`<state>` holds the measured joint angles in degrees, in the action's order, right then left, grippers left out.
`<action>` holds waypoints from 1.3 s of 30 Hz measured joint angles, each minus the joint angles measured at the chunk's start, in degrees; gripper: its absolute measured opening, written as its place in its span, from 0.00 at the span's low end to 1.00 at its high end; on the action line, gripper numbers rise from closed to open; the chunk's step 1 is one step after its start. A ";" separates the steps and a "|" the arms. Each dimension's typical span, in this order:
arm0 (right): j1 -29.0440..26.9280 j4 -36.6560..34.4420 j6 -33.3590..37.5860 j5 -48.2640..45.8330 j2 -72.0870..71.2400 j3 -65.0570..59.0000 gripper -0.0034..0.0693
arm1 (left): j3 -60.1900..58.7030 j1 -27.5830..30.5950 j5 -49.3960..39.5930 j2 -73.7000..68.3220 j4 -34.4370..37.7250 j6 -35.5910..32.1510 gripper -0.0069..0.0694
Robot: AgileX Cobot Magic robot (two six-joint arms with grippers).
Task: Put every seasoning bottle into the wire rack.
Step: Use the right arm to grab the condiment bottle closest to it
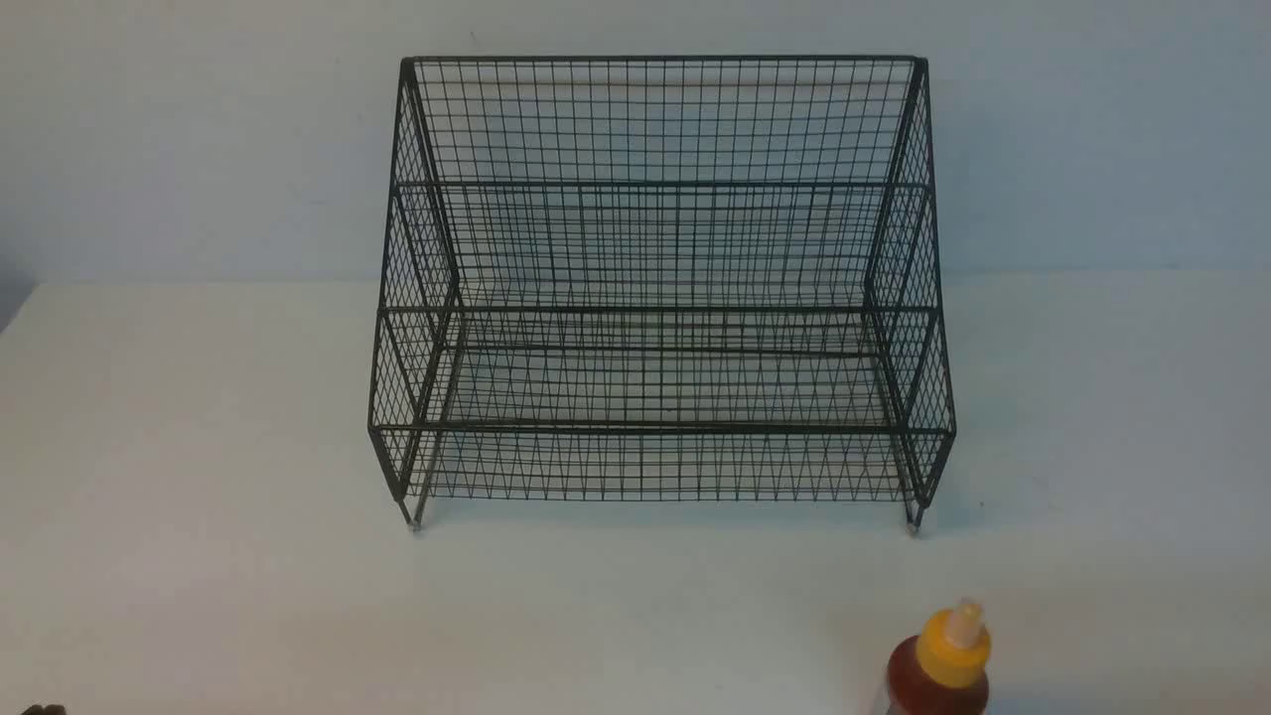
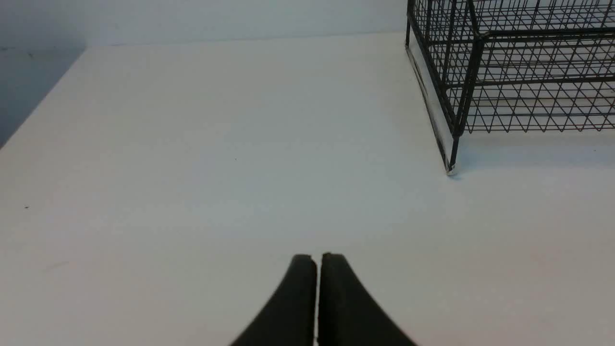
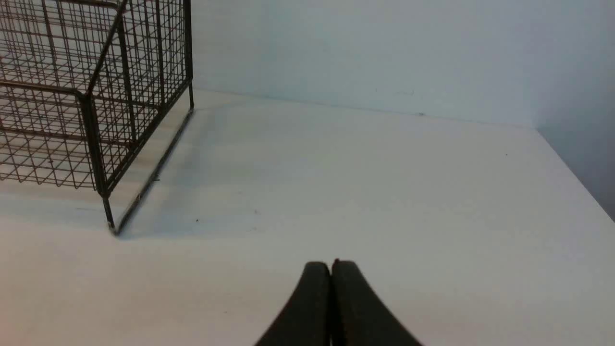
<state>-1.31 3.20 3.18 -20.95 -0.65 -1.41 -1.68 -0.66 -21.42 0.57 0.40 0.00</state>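
The black wire rack (image 1: 655, 298) stands in the middle of the white table with its stepped tiers bare. One seasoning bottle (image 1: 943, 670) with a yellow cap and cream nozzle stands upright at the front right edge of the front view, cut off at the bottom. My left gripper (image 2: 317, 257) is shut over bare table, with the rack's left front corner (image 2: 480, 72) ahead of it. Shut as well, my right gripper (image 3: 330, 264) holds nothing, the rack's right front corner (image 3: 96, 120) ahead. Neither wrist view shows the bottle.
The white table (image 1: 199, 497) runs back to a pale wall. Its left edge (image 2: 43, 101) shows in the left wrist view and its right edge (image 3: 576, 178) in the right wrist view. A dark bit of my left arm (image 1: 40, 709) peeks in at the front view's bottom left.
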 joint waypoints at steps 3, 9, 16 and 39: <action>0.00 0.00 0.00 0.00 0.00 0.00 0.03 | 0.00 0.00 0.00 0.00 0.00 0.00 0.08; 0.00 0.00 0.00 0.00 0.00 0.00 0.03 | 0.00 0.00 0.00 0.00 0.00 0.00 0.08; 0.00 0.00 0.00 0.00 0.00 0.00 0.03 | 0.00 0.00 0.00 0.00 0.00 0.00 0.08; 0.00 -11.83 -4.64 0.66 0.00 -0.01 0.03 | 0.00 0.00 0.00 0.00 0.00 0.00 0.08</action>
<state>-1.31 -8.63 -1.46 -20.29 -0.65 -1.42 -1.68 -0.66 -21.42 0.57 0.40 0.00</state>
